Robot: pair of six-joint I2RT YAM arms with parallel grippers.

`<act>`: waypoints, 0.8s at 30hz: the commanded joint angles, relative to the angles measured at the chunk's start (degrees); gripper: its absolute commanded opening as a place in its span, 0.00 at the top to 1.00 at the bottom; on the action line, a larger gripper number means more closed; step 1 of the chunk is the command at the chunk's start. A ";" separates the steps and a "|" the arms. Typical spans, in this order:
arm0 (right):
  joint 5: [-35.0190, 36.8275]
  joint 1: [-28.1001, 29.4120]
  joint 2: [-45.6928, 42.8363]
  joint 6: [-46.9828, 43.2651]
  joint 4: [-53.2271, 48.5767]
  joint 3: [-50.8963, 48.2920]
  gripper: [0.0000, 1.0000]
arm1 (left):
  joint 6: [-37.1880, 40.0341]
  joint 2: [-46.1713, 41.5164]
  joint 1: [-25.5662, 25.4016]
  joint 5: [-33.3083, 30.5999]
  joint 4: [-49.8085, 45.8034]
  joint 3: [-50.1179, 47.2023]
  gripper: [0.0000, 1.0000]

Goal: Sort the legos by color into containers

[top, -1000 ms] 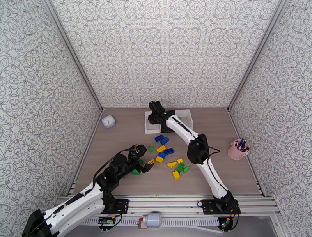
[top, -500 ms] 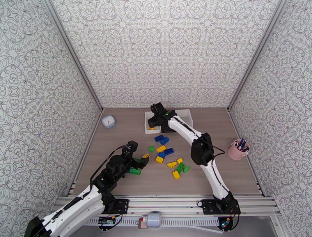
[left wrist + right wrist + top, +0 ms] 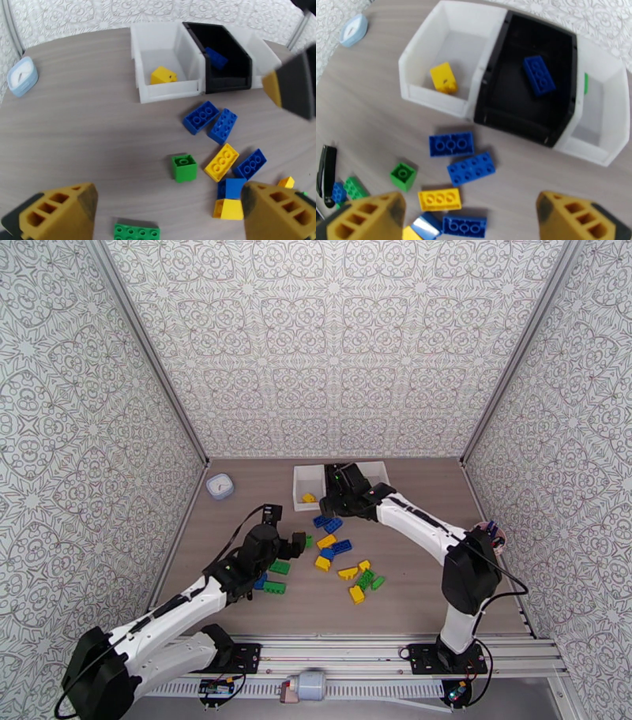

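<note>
Loose legos in blue (image 3: 328,523), yellow (image 3: 326,541) and green (image 3: 279,566) lie scattered mid-table. Three containers stand side by side at the back: a white bin (image 3: 419,65) holding a yellow brick (image 3: 443,77), a black bin (image 3: 513,103) holding a blue brick (image 3: 539,75), and a second white bin (image 3: 610,118) with a bit of green at its wall. My right gripper (image 3: 336,496) hovers open and empty over the bins' near edge. My left gripper (image 3: 296,544) is open and empty at the pile's left side, just above a green cube (image 3: 184,167).
A small light-blue clock sits at the back left. A pink cup of pens (image 3: 491,530) stands at the right, partly behind my right arm's elbow. A slim black object (image 3: 327,169) lies at the pile's left end.
My right gripper opened and drew back toward the near right from over the left white bin, where a yellow brick now lies. My left gripper moved forward to the pile.
</note>
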 commanded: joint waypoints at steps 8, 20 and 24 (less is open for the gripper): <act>0.08 -0.40 -7.53 0.25 4.57 -11.62 0.08 | -9.54 19.79 1.99 2.29 -13.63 15.89 0.08; -1.46 -4.27 -14.25 -1.27 6.68 -21.86 0.07 | -10.95 40.26 1.51 7.97 -22.90 32.48 0.29; -2.86 -6.59 -15.14 -2.01 6.94 -22.99 0.07 | -11.38 43.51 1.40 9.18 -23.62 34.44 0.34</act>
